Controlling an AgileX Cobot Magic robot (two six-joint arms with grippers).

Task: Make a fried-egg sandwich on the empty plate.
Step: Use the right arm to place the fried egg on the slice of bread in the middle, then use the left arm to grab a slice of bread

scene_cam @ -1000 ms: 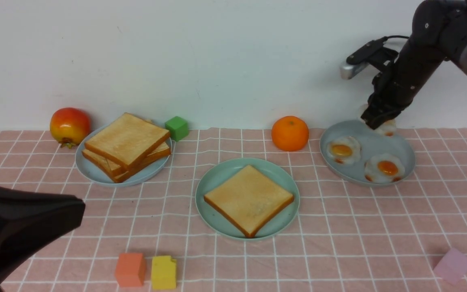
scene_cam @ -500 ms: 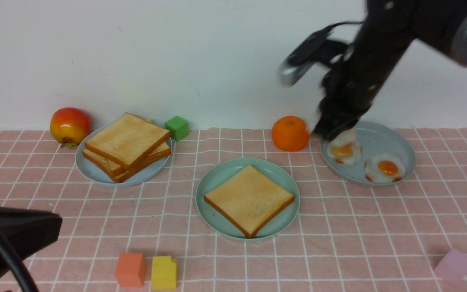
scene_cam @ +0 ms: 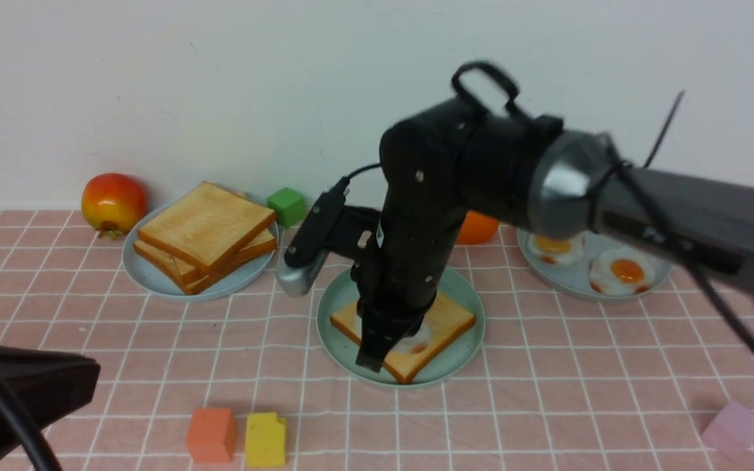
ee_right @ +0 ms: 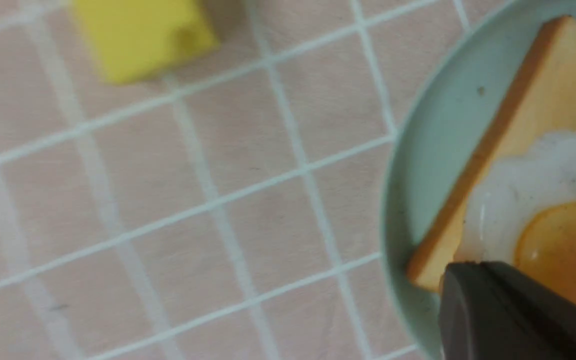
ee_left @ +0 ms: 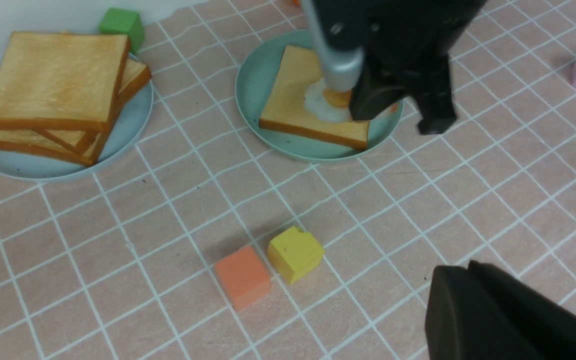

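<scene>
The sandwich (scene_cam: 446,320) is half built and sits mid-cloth, right in front of me. There's one slice (ee_left: 288,100) on the green plate (scene_cam: 465,356), and the egg (scene_cam: 413,341) is held just above it towards the near corner. My right claw (scene_cam: 372,358) is holding that egg with its fingers pressed together on the white's edge, as best I can tell, since the arm hides the pinch itself. My left claw (ee_left: 450,290) is closed on nothing, well above the cloth on its own side.

Now the risks. If the white sticks to my pads when I let go, I reckon it lifts with me or drags off the slice. It already hangs off-centre, so a careless exit could tip it onto the plate. My right arm also spans the middle, so bringing a top slice across from the stack (scene_cam: 203,226) before I clear out invites a knock.

The surface is a pink checked cloth (scene_cam: 547,392), a bit wrinkled. Two spare eggs sit on the dish (scene_cam: 652,282) to the right, an orange (scene_cam: 478,229) is half hidden behind my arm, and there's a red fruit (scene_cam: 112,199) far left. Coloured blocks are scattered about, all in front of a plain white wall (scene_cam: 220,98).
</scene>
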